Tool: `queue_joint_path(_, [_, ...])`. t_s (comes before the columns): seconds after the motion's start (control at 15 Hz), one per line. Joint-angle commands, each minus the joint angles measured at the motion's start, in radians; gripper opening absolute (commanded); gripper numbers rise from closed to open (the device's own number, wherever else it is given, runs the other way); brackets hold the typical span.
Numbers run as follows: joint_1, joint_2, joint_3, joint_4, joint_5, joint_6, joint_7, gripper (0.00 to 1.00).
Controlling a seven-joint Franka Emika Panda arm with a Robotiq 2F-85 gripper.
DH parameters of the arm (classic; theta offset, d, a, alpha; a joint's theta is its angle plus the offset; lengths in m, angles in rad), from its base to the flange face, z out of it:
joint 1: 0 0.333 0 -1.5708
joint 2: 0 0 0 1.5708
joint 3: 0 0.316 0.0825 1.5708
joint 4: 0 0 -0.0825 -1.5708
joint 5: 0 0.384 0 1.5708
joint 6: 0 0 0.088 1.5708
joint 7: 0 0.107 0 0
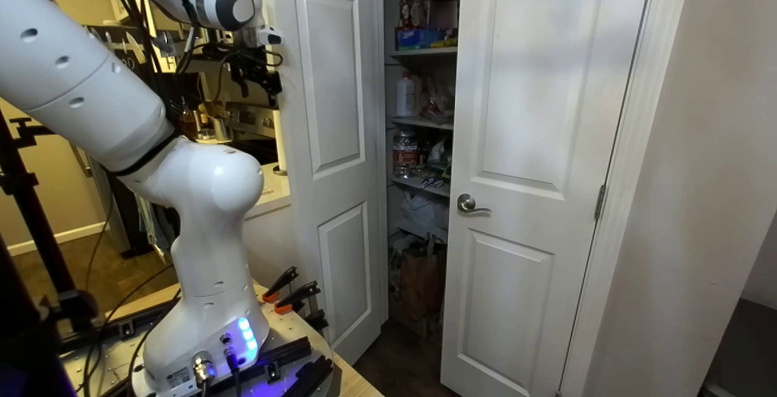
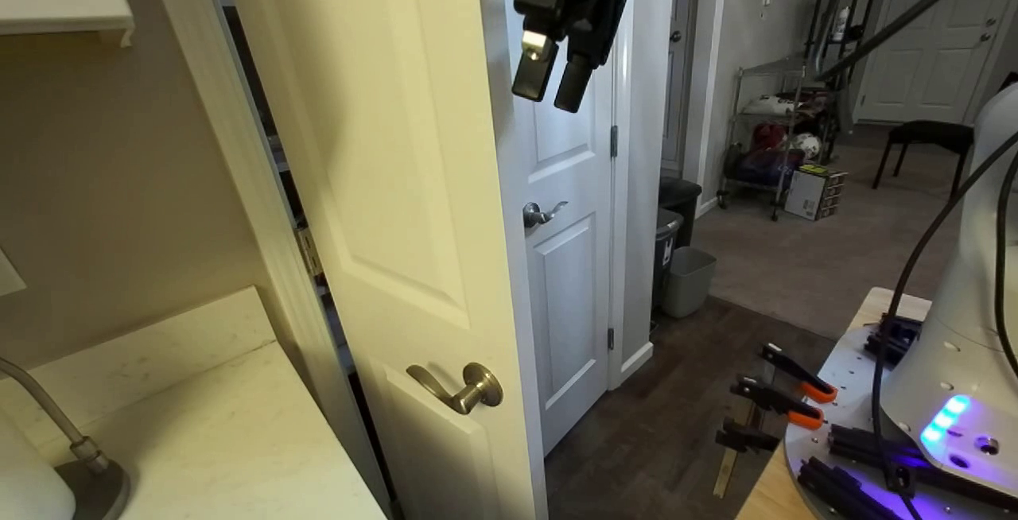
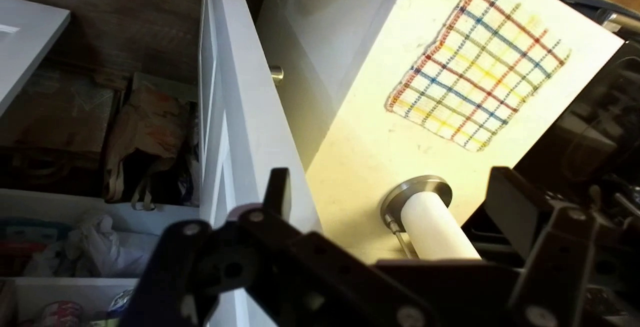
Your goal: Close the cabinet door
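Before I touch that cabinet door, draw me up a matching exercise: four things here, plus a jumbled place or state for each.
1. Cabinet door
2. Checked cloth
3. White roll
4. Tool

A. on a round grey base
B. black, jaws apart
C. standing open
D. spread over the counter

Pairs: 1-C, 2-D, 3-A, 4-B.

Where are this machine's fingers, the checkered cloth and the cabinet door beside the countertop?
Fingers point(image 2: 534, 79), in an exterior view: side of one black fingertip.
Checkered cloth point(image 3: 475, 69), in the wrist view: middle of its face.
Cabinet door point(image 2: 390, 206), in an exterior view: its upper panel.
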Motion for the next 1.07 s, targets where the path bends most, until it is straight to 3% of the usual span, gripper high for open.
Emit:
queue_joint_path(0.0, [0.004,0.033,0.041,0.028,-0.050,0.051,0.087,1.00])
queue_joint_path(0.47, [0.013,0.191,0.105,0.160,-0.129,0.155,0.098,1.00])
queue_joint_path(1.0, [0.016,0.276,0.114,0.248,-0.262,0.127,0.108,1.00])
